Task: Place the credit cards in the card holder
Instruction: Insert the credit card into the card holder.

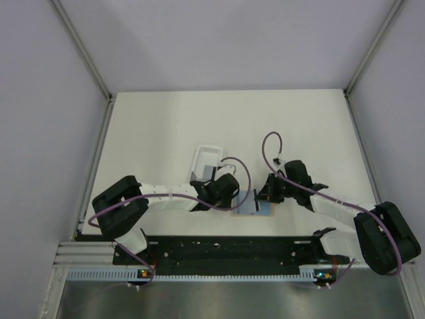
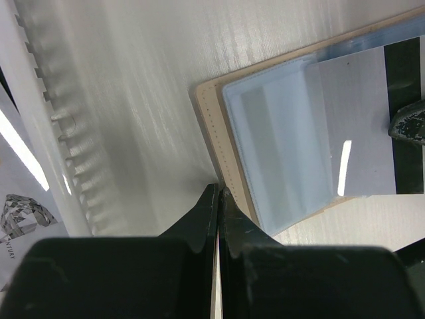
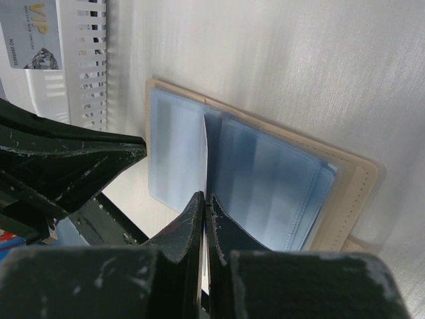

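Note:
The card holder [image 1: 251, 207] lies open on the table between both arms, tan outside [image 3: 358, 183] and light blue inside [image 2: 279, 133]. My right gripper [image 3: 206, 196] is shut on a credit card [image 3: 204, 149], seen edge-on above the holder's middle fold. From the left wrist the same card [image 2: 352, 100] shows pale grey with a black stripe, its end over the blue pocket. My left gripper [image 2: 219, 189] is shut, its tips resting at the holder's tan border. Another credit card [image 3: 36, 33] marked VIP lies in the white tray.
A white slotted tray [image 1: 207, 158] stands just behind the left gripper [image 1: 232, 199], close to the holder's left side [image 3: 86, 66]. The right gripper [image 1: 267, 198] is at the holder's right. The black rail of the arm bases [image 1: 219, 249] runs along the near edge.

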`<state>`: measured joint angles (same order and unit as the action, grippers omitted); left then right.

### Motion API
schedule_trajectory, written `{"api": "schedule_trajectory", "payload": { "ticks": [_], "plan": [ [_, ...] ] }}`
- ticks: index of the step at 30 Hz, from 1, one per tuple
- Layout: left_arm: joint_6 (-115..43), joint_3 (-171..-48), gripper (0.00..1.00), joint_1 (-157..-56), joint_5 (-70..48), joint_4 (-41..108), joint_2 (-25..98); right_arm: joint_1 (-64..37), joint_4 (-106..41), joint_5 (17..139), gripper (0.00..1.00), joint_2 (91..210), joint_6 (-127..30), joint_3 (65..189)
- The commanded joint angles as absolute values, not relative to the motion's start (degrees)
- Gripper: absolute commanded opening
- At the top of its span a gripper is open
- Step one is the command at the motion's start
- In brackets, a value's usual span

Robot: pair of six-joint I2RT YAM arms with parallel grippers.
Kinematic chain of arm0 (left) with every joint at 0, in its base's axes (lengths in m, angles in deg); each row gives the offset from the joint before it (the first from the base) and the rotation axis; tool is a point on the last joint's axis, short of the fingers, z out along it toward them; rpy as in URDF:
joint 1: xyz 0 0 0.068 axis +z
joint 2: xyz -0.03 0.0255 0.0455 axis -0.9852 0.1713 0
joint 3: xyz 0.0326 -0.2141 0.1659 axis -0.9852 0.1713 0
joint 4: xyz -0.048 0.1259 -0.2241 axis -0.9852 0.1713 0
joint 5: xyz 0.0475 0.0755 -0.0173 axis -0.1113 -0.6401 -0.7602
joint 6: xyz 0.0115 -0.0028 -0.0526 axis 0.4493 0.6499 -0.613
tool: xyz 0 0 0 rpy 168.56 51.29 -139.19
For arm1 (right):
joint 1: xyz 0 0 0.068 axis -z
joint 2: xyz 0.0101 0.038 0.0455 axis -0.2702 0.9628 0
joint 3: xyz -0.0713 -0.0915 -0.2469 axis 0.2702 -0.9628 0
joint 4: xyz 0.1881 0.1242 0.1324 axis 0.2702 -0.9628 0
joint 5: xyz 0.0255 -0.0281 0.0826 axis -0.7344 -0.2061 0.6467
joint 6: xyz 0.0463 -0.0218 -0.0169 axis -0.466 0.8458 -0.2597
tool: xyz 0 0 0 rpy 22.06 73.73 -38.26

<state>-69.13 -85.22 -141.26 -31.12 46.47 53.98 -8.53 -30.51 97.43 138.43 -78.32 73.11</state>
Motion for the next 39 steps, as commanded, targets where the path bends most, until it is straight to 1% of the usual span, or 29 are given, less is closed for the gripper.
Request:
{"api": "schedule_trajectory", "payload": {
  "ticks": [1,10,20,26,39],
  "plan": [
    [-69.5,-85.5,0.0,-141.6,-31.5,46.4,55.4,-7.7,-27.4,97.1,0.0,139.1,-78.3,72.0],
    [-69.5,-85.3,0.0,-141.5,-31.5,46.4,55.2,-7.7,-26.4,97.3,0.0,140.8,-77.3,71.3],
    [-69.5,-85.5,0.0,-141.5,-31.4,46.3,55.2,-7.7,-20.2,99.7,0.0,142.3,-80.9,67.8],
    [-69.5,-85.8,0.0,-141.5,-31.0,46.2,55.4,-8.1,-19.2,99.5,0.0,142.3,-82.3,66.9],
    [-69.4,-85.6,0.0,-141.6,-31.0,46.1,54.9,-13.9,-19.9,92.7,0.0,145.2,-85.0,68.9]
  ]
}}
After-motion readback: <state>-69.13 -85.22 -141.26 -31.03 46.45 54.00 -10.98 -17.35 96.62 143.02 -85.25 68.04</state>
